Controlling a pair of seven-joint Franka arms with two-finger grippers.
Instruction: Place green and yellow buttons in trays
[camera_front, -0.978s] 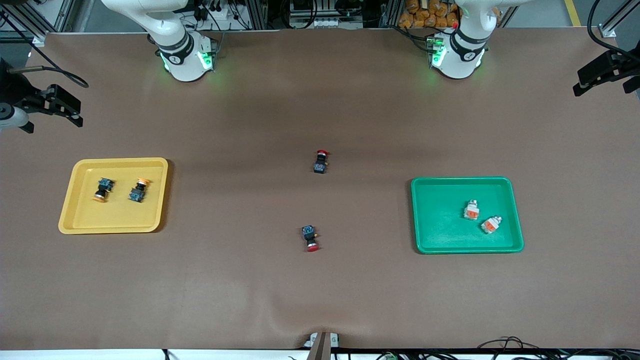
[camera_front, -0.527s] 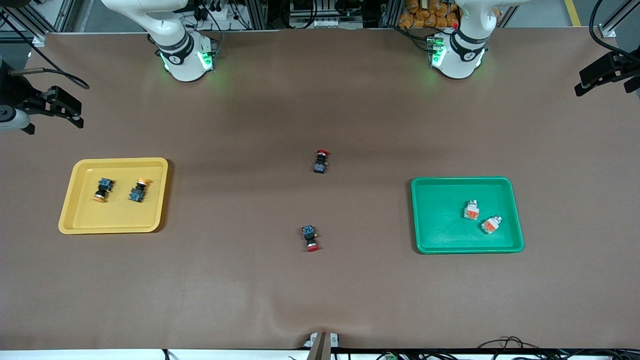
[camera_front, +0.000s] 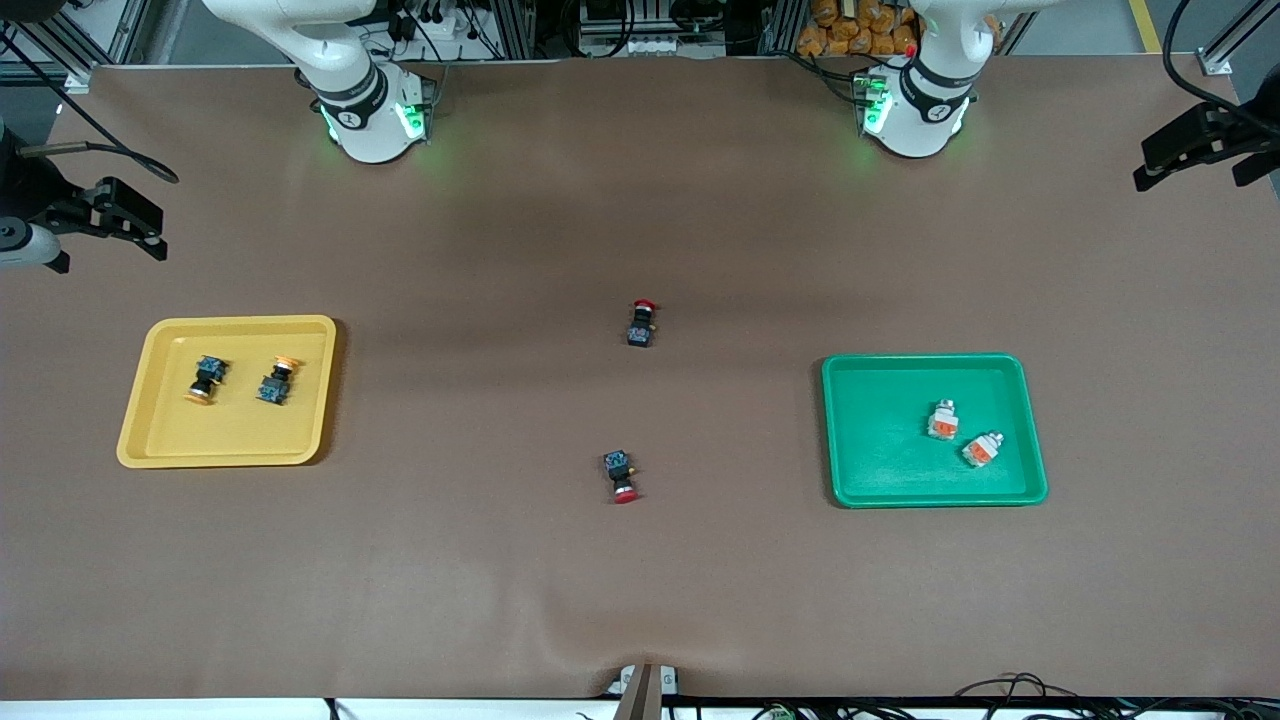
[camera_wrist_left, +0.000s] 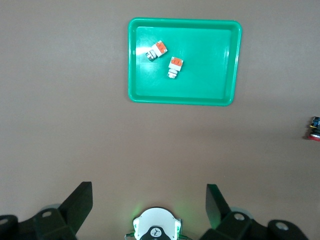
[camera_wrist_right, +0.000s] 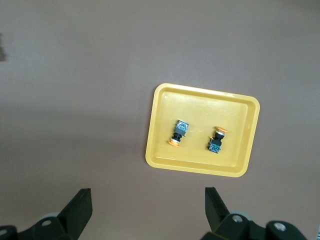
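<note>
The yellow tray (camera_front: 240, 430) lies toward the right arm's end of the table. It holds two black-blue buttons with orange-yellow caps (camera_front: 206, 380) (camera_front: 276, 381), which also show in the right wrist view (camera_wrist_right: 178, 132) (camera_wrist_right: 217, 139). The green tray (camera_front: 880, 440) lies toward the left arm's end. It holds two whitish-grey buttons with orange patches (camera_front: 942, 419) (camera_front: 982, 449), which also show in the left wrist view (camera_wrist_left: 157, 50) (camera_wrist_left: 174, 67). My right gripper (camera_wrist_right: 148, 197) is open and empty, high over the table beside the yellow tray (camera_wrist_right: 197, 150). My left gripper (camera_wrist_left: 148, 192) is open and empty, high over the table beside the green tray (camera_wrist_left: 210, 75).
Two black-bodied buttons with red caps lie on the brown mat mid-table, one farther from the front camera (camera_front: 641, 323) and one nearer (camera_front: 620, 475). One shows at the edge of the left wrist view (camera_wrist_left: 313, 129). The arm bases (camera_front: 370, 110) (camera_front: 915, 105) stand at the table's back edge.
Both grippers have shifted only slightly, high at the table's ends. Nothing on the table has moved.
</note>
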